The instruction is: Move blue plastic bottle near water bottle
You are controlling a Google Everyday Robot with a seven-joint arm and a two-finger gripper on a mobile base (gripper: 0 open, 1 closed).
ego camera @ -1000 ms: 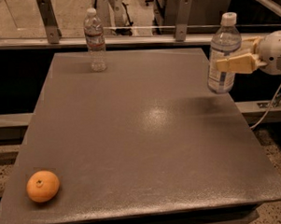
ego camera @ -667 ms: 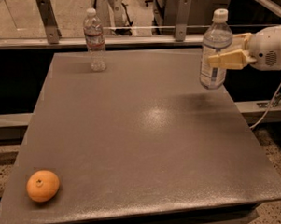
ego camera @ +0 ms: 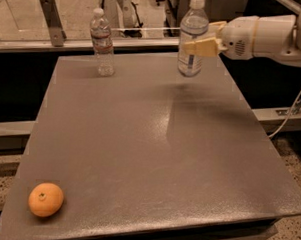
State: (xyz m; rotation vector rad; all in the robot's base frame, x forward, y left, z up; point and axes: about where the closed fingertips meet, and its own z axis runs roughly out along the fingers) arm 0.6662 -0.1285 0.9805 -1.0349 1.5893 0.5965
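The gripper (ego camera: 198, 43), upper centre-right of the frame, is clamped on the blue bottle (ego camera: 193, 21) and holds it upright, seemingly just off the table (ego camera: 154, 142). The water bottle (ego camera: 102, 42) stands upper left, well apart. The pickup looks done. What is left is to carry the bottle leftward and set it down.

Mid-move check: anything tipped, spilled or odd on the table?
Nothing stands out. The hand holds the blue plastic bottle upright, apparently just above the table at its far side. The water bottle stands upright far left, capped; the orange sits near left. No spills.
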